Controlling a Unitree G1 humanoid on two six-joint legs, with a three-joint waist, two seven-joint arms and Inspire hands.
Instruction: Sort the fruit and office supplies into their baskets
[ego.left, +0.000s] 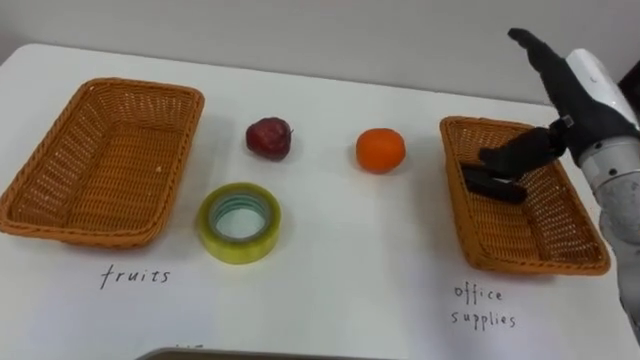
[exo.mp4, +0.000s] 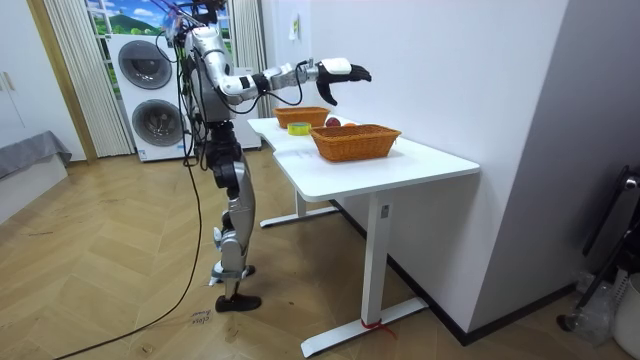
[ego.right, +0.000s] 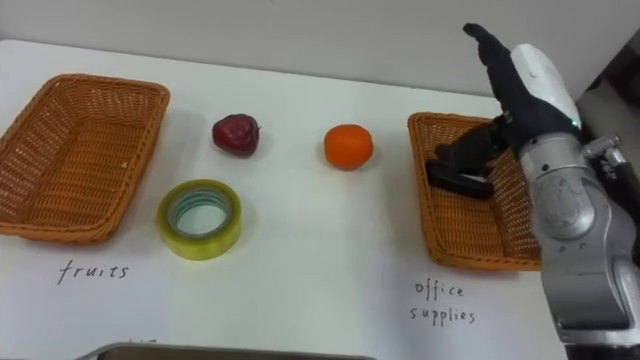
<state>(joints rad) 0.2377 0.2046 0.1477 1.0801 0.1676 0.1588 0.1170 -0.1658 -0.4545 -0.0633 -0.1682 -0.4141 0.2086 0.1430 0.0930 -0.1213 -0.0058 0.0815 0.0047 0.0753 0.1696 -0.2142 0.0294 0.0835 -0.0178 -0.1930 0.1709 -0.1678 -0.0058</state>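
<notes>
Handwritten labels (ego.left: 135, 276) are seen nearest on the white table (ego.left: 340, 260), with a yellow tape roll (ego.left: 238, 222) just behind the left one. A red apple (ego.left: 269, 137) and an orange (ego.left: 380, 150) are set between the left basket (ego.left: 60, 215) and the right basket (ego.left: 470, 240). The right hand (ego.left: 572, 98) is held above the right basket, fingers straight and spread, over a dark object (ego.left: 495, 184) lying inside.

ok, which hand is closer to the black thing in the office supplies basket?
Right. The right hand hovers open directly above the black object, thumb pointing down toward it, over the office supplies basket at the table's right end.
</notes>
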